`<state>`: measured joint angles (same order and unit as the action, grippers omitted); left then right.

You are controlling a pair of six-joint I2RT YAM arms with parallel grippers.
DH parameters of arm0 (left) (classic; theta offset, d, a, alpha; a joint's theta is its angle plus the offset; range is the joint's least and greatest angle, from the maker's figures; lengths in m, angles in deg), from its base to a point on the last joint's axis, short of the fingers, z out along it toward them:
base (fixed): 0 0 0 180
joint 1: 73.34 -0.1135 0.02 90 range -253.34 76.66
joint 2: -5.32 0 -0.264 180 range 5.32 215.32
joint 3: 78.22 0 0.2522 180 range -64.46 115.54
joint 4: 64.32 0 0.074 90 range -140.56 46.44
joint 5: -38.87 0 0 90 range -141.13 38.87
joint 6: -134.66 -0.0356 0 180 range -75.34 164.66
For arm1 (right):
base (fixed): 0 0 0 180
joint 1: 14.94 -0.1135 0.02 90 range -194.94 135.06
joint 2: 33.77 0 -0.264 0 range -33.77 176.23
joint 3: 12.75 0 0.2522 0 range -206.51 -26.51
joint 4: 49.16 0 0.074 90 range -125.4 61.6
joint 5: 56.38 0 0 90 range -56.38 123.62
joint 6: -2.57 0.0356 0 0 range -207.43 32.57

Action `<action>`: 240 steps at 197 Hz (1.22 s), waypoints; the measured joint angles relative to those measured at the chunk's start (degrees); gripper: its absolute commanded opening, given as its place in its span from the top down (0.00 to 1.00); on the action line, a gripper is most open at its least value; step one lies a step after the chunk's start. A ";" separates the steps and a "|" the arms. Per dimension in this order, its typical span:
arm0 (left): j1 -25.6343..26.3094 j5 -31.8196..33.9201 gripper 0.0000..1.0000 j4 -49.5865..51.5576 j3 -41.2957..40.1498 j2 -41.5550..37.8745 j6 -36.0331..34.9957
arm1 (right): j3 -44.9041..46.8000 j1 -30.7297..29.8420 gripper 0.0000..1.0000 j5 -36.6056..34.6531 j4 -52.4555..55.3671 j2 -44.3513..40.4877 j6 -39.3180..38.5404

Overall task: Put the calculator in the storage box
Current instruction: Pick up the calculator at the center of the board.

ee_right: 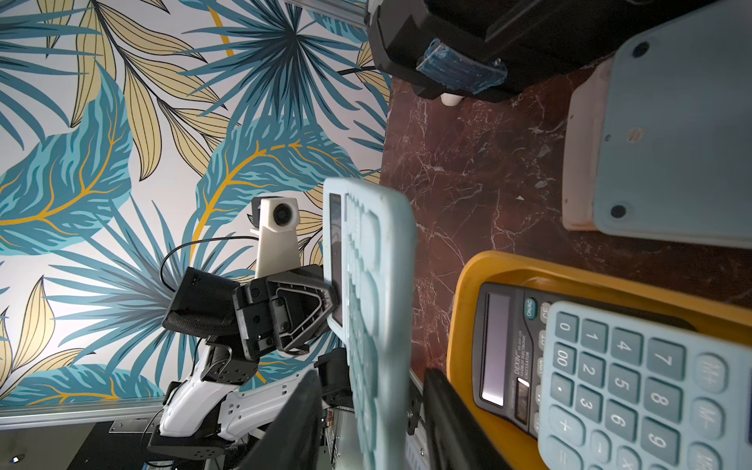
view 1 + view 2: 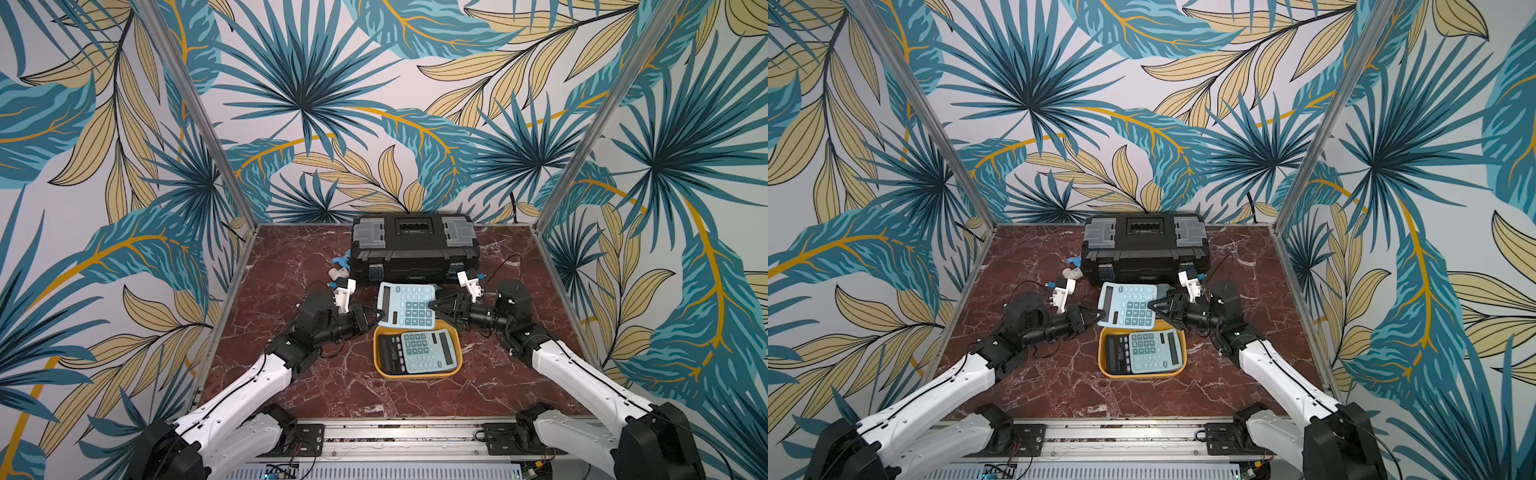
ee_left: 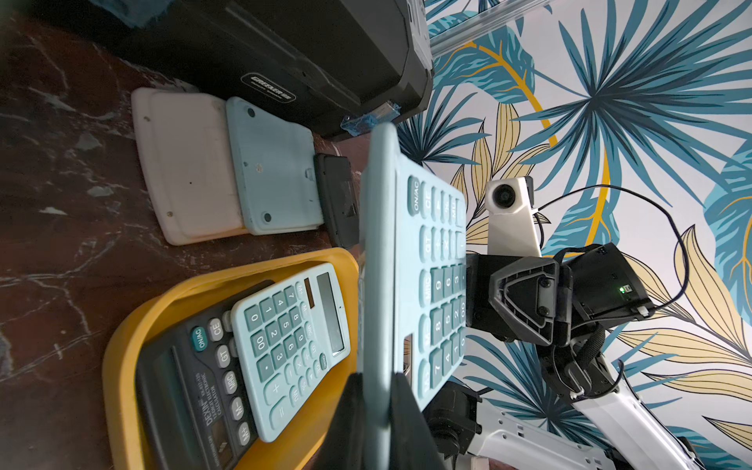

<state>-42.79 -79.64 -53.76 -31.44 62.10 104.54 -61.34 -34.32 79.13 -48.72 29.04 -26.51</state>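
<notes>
A light blue calculator (image 2: 409, 305) (image 2: 1129, 307) hangs tilted above the table, just behind the storage box (image 2: 417, 375) (image 2: 1142, 375), a shallow yellow-orange tray. My left gripper (image 2: 376, 313) (image 3: 376, 390) is shut on the calculator's (image 3: 407, 264) left edge. My right gripper (image 2: 434, 305) (image 1: 372, 378) straddles the opposite edge of the calculator (image 1: 378, 305), and a gap shows on each side between its fingers (image 1: 297, 427) and the edge. Inside the storage box (image 3: 134, 325) lie a black calculator (image 3: 183, 386) and a second light blue calculator (image 3: 285, 346) on top of it.
A black toolbox (image 2: 413, 245) with grey lid compartments stands at the back. In front of it, three calculators lie face down on the marble table, one light blue (image 3: 272, 171), one pale pink (image 3: 187, 171) and one black. Small blue and white bits (image 2: 338, 266) sit left of the toolbox.
</notes>
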 measured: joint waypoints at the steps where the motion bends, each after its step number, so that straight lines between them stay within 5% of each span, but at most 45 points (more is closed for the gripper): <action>1: 0.02 0.00 0.97 0.00 -0.02 0.02 0.00 | 0.00 0.00 0.58 0.00 0.00 0.02 -0.02; 70: 0.24 -0.07 0.96 -1.09 0.00 1.22 -0.11 | 0.00 0.28 0.76 -0.07 -0.13 0.72 0.15; 108: 0.44 0.11 0.85 -1.36 0.02 1.33 -0.42 | 0.00 0.33 0.86 -0.15 -0.07 0.96 0.39; 194: 0.87 1.22 0.31 0.48 0.13 1.29 -2.91 | 0.00 0.31 0.97 -0.20 0.35 0.94 0.35; 240: 0.92 7.06 0.00 11.52 3.87 -1.60 -8.28 | -0.28 0.42 0.98 -0.22 7.61 -1.03 -2.95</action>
<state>-41.87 -72.58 -42.24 -27.57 60.50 96.26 -61.63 -33.90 78.92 -41.11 28.01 -29.46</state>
